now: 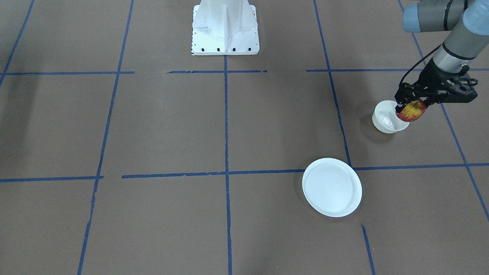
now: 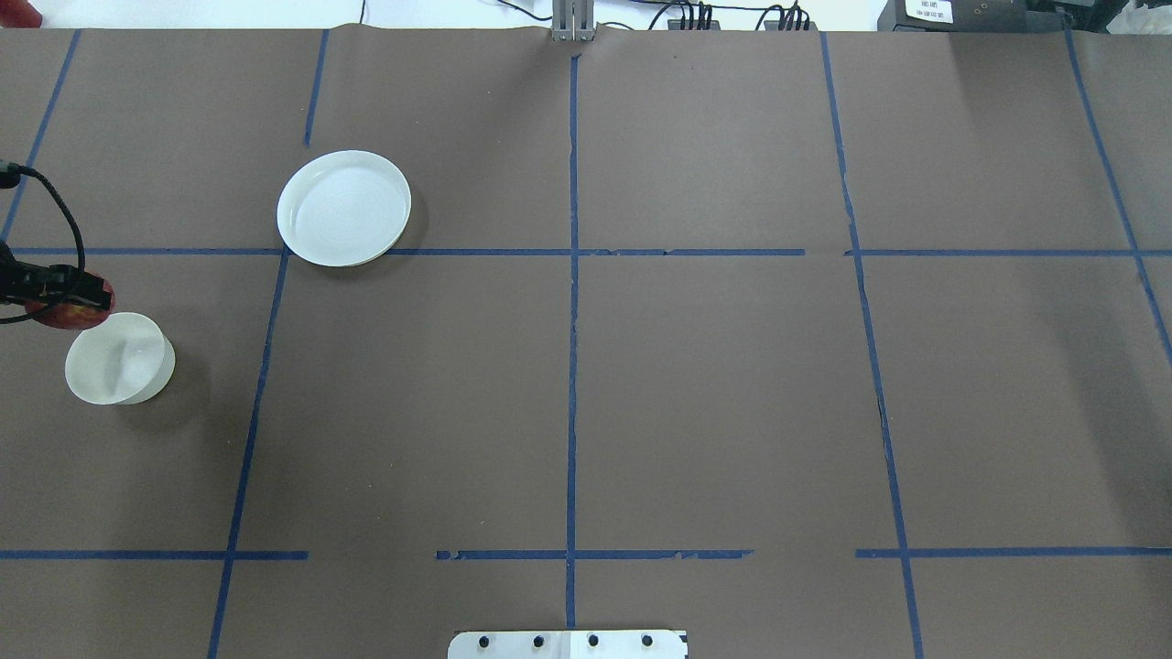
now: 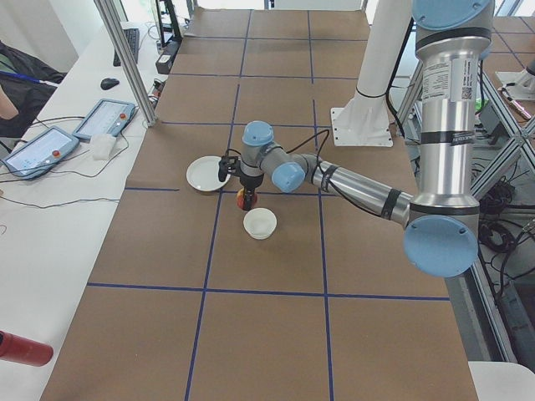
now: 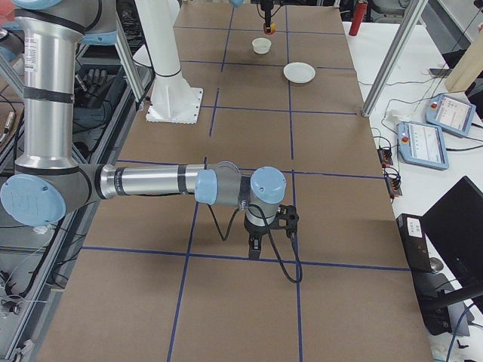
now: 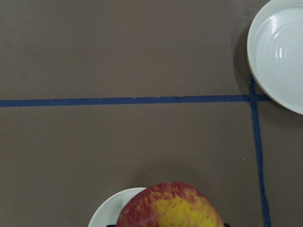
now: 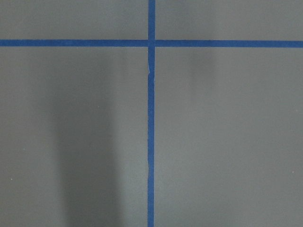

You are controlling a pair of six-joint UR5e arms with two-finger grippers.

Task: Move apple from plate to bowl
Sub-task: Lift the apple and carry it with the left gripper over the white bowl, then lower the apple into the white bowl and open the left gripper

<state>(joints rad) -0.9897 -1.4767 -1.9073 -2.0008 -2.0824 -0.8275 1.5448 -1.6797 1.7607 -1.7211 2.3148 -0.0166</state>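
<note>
The left gripper (image 1: 410,107) has fingers clamped on the apple (image 1: 413,112) at the bowl (image 1: 385,119) rim; the plate (image 1: 331,188) lies well apart. The right gripper's fingers are wide open.

No readable text; white sticker (image 2: 927,10) and arm label (image 3: 440,79) too blurred.

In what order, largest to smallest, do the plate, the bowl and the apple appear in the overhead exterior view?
1. plate
2. bowl
3. apple, partly hidden at the view's edge, yet clearly the smallest
</note>
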